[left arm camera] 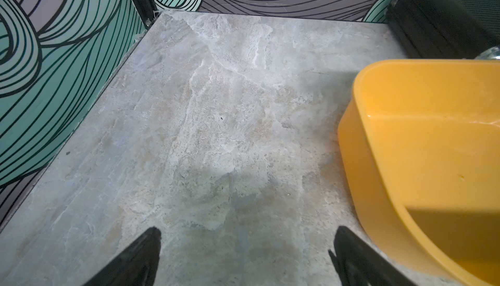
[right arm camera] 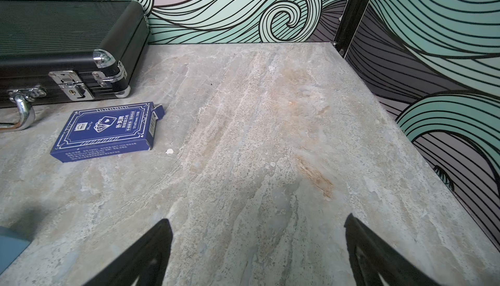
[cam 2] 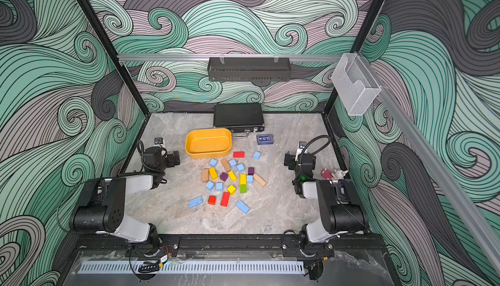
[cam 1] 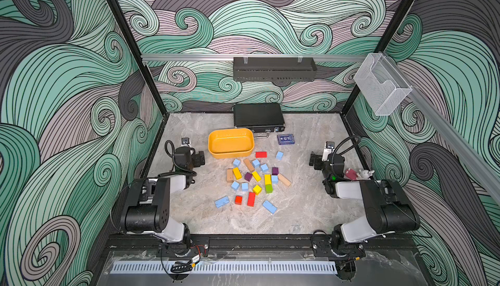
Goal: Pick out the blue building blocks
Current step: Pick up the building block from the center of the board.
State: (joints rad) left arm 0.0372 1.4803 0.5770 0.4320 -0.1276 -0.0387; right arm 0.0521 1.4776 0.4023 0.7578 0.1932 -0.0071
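Several light blue building blocks lie among the mixed blocks at the table's middle in both top views: cubes (cam 1: 236, 162) (cam 2: 240, 167), a lone cube (cam 1: 279, 155) to the right, and longer bricks (cam 1: 222, 201) (cam 1: 269, 206) nearer the front. My left gripper (cam 1: 200, 157) (left arm camera: 244, 230) hovers left of the pile beside the yellow tray (cam 1: 230, 154), open and empty. My right gripper (cam 1: 313, 160) (right arm camera: 259, 219) stands right of the pile, open over bare table. A blurred blue shape (right arm camera: 8, 244) shows at the edge of the right wrist view.
Red (cam 1: 251, 199), yellow (cam 1: 237, 173), green, purple and tan blocks mix with the blue ones. A black case (cam 1: 258, 117) stands at the back wall, with a navy card box (cam 1: 285, 139) (right arm camera: 105, 130) in front. Small pink and white toys (cam 1: 358, 174) sit by the right arm.
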